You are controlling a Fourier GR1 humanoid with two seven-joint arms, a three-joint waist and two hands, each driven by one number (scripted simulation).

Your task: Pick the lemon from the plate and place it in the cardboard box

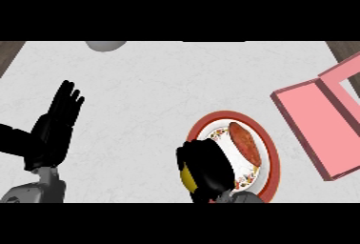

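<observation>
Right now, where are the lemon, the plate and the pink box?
lemon (185,177): head view, visible yellow left side.
plate (274,159): head view, red rim at right.
pink box (313,124): head view, bare inner floor.

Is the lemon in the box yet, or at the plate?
At the plate. The right robot hand curls round the lemon at the plate's left edge; the pink box sits apart. Lifted or resting: cannot tell.

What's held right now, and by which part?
Right robot hand curls over the lemon from above, hiding most of it. Left robot hand holds nothing.
</observation>
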